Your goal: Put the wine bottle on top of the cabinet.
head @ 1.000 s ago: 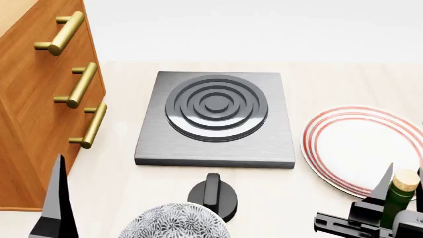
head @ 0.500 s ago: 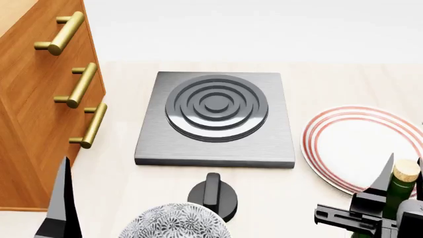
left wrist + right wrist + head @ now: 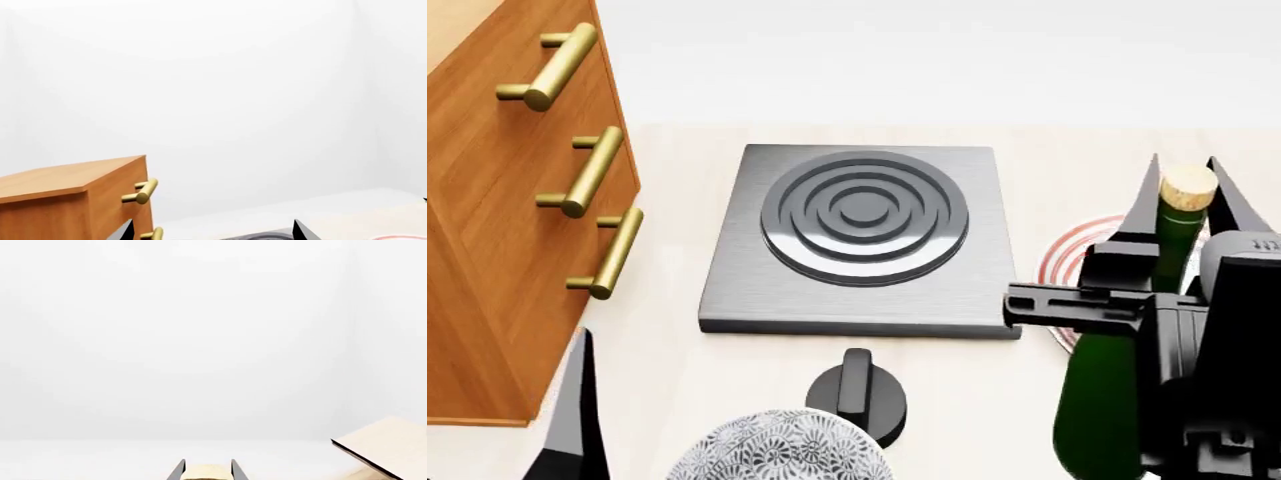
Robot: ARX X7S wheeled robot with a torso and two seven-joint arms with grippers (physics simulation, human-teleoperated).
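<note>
Now | your right fingers (image 3: 1188, 190) pinch the bottle (image 3: 1121, 390) neck, lifted to clear the cabinet (image 3: 494, 220) | left fingers (image 3: 210, 231) spread, empty

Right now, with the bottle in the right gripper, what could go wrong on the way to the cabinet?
The right gripper holds the wine bottle only by its neck, near the cork, so the heavy body could swing or slip. The cabinet stands on the left side, so the bottle must cross above the burner plate, and may clip the cabinet's top edge.
</note>
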